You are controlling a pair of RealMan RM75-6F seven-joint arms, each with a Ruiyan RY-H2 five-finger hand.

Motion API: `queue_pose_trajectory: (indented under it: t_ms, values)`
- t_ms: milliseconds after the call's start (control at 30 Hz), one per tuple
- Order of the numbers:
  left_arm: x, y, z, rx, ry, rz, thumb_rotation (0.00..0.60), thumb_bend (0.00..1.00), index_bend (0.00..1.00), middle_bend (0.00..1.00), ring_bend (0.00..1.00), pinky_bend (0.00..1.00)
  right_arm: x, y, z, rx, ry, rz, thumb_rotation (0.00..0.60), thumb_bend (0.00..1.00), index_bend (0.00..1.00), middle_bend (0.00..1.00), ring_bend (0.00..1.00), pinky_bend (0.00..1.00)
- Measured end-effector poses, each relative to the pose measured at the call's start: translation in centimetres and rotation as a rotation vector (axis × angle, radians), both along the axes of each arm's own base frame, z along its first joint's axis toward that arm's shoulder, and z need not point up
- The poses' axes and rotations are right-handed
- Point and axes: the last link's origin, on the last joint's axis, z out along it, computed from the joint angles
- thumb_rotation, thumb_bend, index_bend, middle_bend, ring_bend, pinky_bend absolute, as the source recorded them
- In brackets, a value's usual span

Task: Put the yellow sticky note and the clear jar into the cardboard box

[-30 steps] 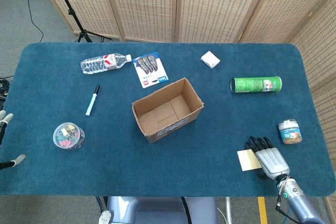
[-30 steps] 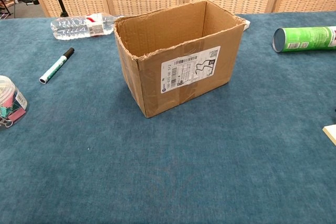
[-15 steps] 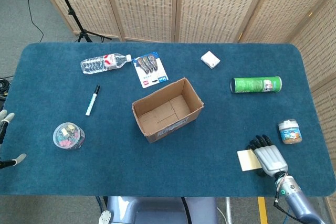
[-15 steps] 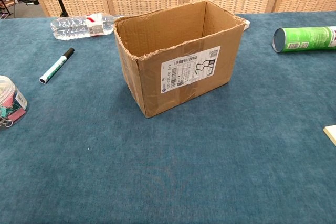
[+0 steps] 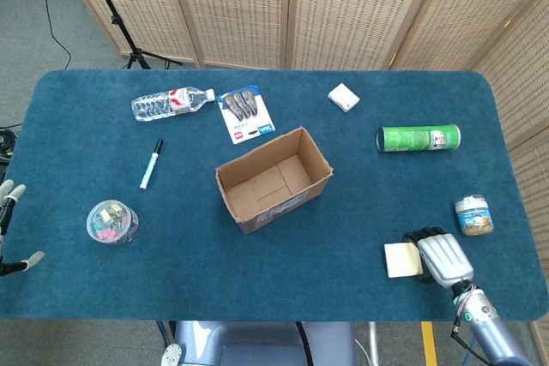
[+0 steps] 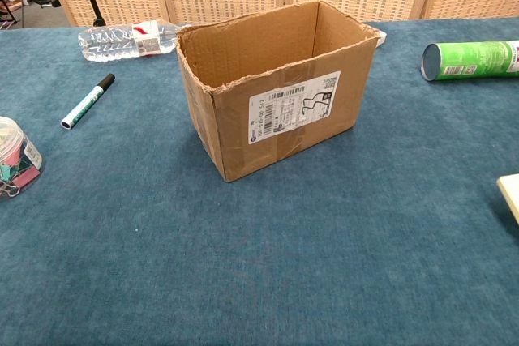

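Note:
The yellow sticky note (image 5: 400,260) lies near the table's front right; the chest view catches only its corner (image 6: 510,194) at the right border. My right hand (image 5: 440,256) sits at the note's right edge, fingers curled over that edge and gripping it. The clear jar (image 5: 112,222) of coloured clips stands at the front left, also cut by the left border as the jar (image 6: 16,157) in the chest view. The open cardboard box (image 5: 273,179) stands mid-table and is empty inside (image 6: 276,87). My left hand (image 5: 9,212) hangs off the table's left edge, fingers apart, holding nothing.
A water bottle (image 5: 171,102), a marker (image 5: 151,163) and a carded pack (image 5: 246,114) lie behind and left of the box. A white pad (image 5: 343,97), a green can (image 5: 419,138) and a small blue-labelled jar (image 5: 473,215) are on the right.
My right hand's fingers have curled down over the note's right edge. The note has slid a little to the left and shows more of its face. The left hand barely moved.

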Motion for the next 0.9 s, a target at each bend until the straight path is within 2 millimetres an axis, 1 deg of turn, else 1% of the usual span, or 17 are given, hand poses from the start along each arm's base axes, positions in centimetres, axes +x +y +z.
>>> queue_pose_trajectory:
  t_ms: [167,300,400,433,500,567,667,833,900]
  values:
    - [0.1,-0.1,0.0,-0.003,-0.002,-0.004,0.6,0.0,0.0,0.0,0.0,0.0,2.9,0.1,4.1,-0.056,-0.11,0.056,0.6,0.21,0.58,0.5,0.33,0.29]
    - [0.2,-0.2,0.2,0.004,-0.009,-0.01,0.6,0.0,0.0,0.0,0.0,0.0,5.9,-0.7,7.2,-0.096,-0.18,0.094,0.6,0.21,0.58,0.5,0.33,0.29]
    - [0.2,-0.3,0.3,0.007,-0.013,-0.014,0.6,0.0,0.0,0.0,0.0,0.0,8.8,-1.7,9.5,-0.127,-0.222,0.13,0.6,0.21,0.58,0.5,0.33,0.29]
    - [0.2,-0.3,0.3,0.007,-0.014,-0.014,0.6,0.0,0.0,0.0,0.0,0.0,10.1,-2.2,10.3,-0.138,-0.236,0.146,0.6,0.22,0.58,0.5,0.33,0.29]
    - [0.3,-0.3,0.3,0.006,-0.015,-0.017,0.6,0.0,0.0,0.0,0.0,0.0,12.1,-3.1,11.3,-0.153,-0.251,0.169,0.6,0.23,0.58,0.5,0.33,0.29]
    - [0.3,-0.4,0.4,0.006,-0.016,-0.018,0.6,0.0,0.0,0.0,0.0,0.0,13.9,-4.3,11.8,-0.156,-0.248,0.179,0.6,0.24,0.58,0.5,0.33,0.29]
    - [0.3,-0.4,0.5,0.006,-0.019,-0.019,0.6,0.0,0.0,0.0,0.0,0.0,16.1,-6.1,11.8,-0.152,-0.225,0.18,0.6,0.25,0.58,0.5,0.33,0.29]
    - [0.2,-0.3,0.6,0.005,-0.024,-0.015,0.6,0.0,0.0,0.0,0.0,0.0,19.8,-8.9,10.8,-0.136,-0.186,0.178,0.6,0.26,0.58,0.5,0.33,0.29]
    - [0.1,-0.2,0.6,0.001,-0.025,-0.011,0.6,0.0,0.0,0.0,0.0,0.0,21.2,-9.6,10.2,-0.128,-0.17,0.182,0.6,0.26,0.58,0.5,0.33,0.29]
